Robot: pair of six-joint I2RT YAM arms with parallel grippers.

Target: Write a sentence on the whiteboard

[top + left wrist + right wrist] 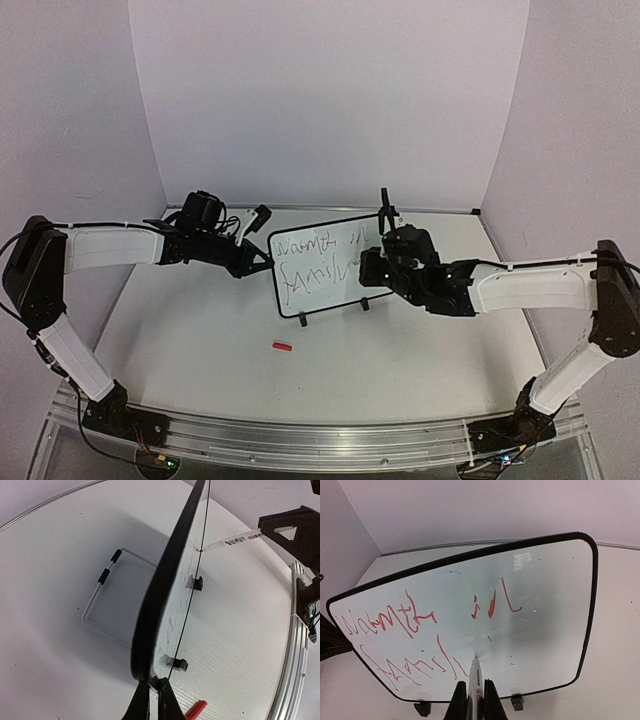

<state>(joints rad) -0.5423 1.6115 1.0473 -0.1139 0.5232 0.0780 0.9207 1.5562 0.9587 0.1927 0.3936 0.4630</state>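
**Mid-word on line two, tip on the board**

Right gripper (472,702) clenched around the marker (476,672), barrel poking straight out ahead between the fingers, tip touching the whiteboard (547,630) just ahead of the jaws. Left gripper (154,696) pinched shut on the board's black frame at one side edge. Board standing edge-on straight out in front of those fingers, propped on its clip feet (198,583).

The sentence (412,622) in red scrawl: top line up and to the left of the marker tip, plus a few strokes up and slightly right. Lower line trailing in from the left and ending right at the tip. Looks like partway through that second line, so probably more letters to go, into the bare patch right of the tip.

For the stroke itself: go light on pressure, way too easy to tip or flex a thin board held by one edge. Small moves, tip square to the surface, clean lifts between letters. Hold the left clamp firm, no twisting. Red cap (282,347) lying on the table (200,340), back toward the bases from both grippers, well apart from the board.
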